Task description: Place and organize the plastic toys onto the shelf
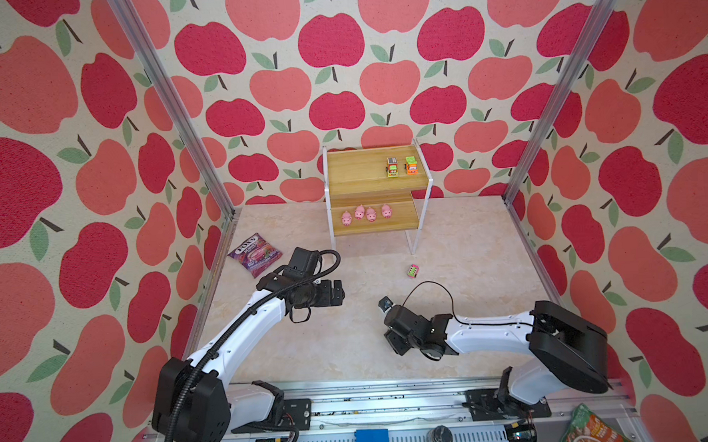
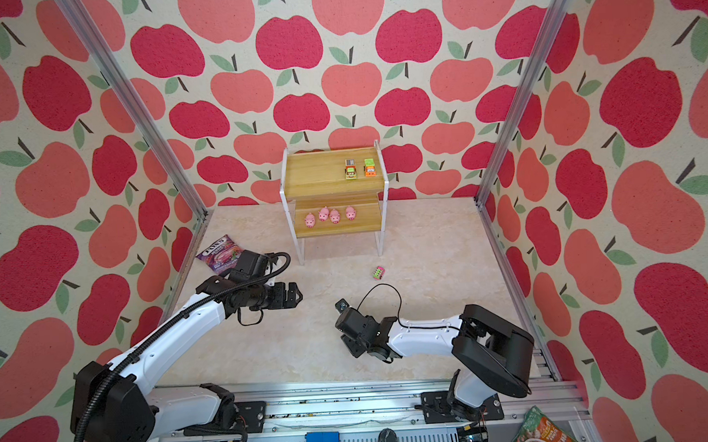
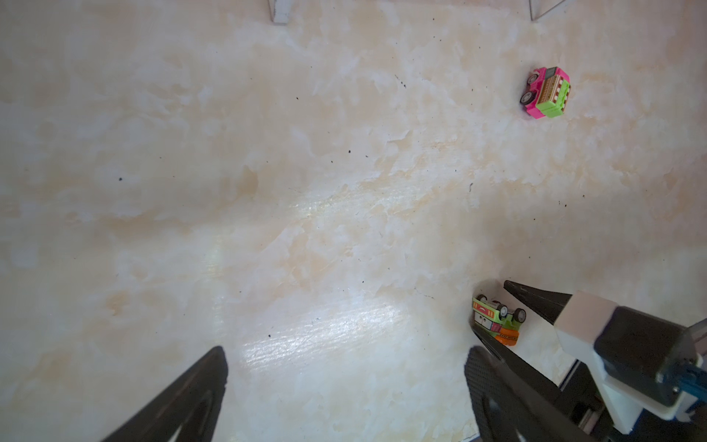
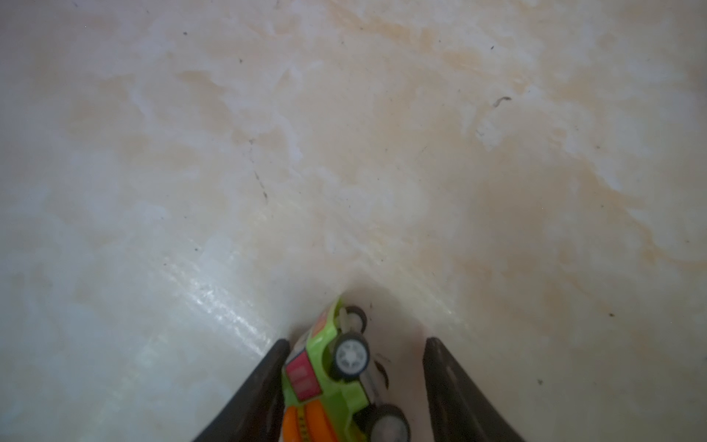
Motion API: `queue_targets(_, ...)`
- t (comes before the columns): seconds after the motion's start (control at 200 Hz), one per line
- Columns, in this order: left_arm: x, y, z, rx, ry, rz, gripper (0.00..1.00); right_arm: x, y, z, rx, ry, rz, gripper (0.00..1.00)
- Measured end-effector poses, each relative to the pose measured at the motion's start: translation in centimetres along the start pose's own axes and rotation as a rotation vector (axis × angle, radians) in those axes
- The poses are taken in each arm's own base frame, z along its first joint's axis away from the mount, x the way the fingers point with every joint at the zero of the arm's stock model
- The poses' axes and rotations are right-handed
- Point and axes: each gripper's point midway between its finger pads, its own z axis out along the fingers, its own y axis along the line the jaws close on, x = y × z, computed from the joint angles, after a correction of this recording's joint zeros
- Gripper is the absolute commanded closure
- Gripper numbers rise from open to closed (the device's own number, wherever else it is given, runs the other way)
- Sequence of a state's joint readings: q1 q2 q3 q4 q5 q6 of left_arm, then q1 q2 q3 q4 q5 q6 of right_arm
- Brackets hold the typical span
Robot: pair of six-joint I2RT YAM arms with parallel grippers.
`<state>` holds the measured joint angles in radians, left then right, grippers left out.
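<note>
Straddling the green-and-orange car (image 4: 329, 382), the right gripper (image 4: 355, 344) is shown with its jaws partly parted. One finger touches the car's roof side, and the other stands apart from the wheels. The car is laid on its side on the table (image 1: 471, 265), well short of the shelf (image 1: 362, 180). Its long axis is aligned with the fingers; which end leads cannot be told.

Two hazards are judged likely. The wheels may roll under the pad, so that the car is squeezed out forward. A car gripped sideways may also be delivered on its side.

The left gripper (image 3: 346, 358) is held wide and empty above the table. The pink vehicle (image 1: 413, 270) is seen on the table, near the shelf.
</note>
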<state>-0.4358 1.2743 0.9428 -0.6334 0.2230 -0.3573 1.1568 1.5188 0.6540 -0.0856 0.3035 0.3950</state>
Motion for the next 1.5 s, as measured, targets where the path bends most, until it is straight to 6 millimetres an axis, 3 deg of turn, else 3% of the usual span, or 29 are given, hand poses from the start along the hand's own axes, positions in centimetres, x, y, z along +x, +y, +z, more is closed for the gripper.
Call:
queue_targets(0.315,-0.5,-1.0,1.1,0.059,-0.005,0.016,0.01,0.5,0.1,-0.7,-0.041,-0.021,0.049,0.65)
queue_targets(0.675,-1.1,-1.7,1.4,0.094,-0.02,0.022,0.01,-2.5,0.2,-0.8,-0.205,-0.03,0.258,0.67)
queue_targets(0.825,-1.1,-1.8,1.4,0.1,-0.02,0.022,0.01,-4.6,0.6,-0.2,-0.294,-0.031,0.399,0.67)
queue_targets(1.086,-0.6,-1.8,2.0,0.115,-0.016,0.023,0.01,-5.8,-0.8,1.1,-0.366,-0.026,0.702,0.65)
queue_targets(1.301,-0.3,-2.3,2.5,0.128,-0.024,0.039,0.01,-5.3,-2.5,2.2,-0.404,-0.053,0.97,0.61)
queue_targets(1.501,0.0,-3.3,3.4,0.15,-0.024,0.057,0.01,-5.9,-3.3,2.3,-0.48,-0.121,1.192,0.51)
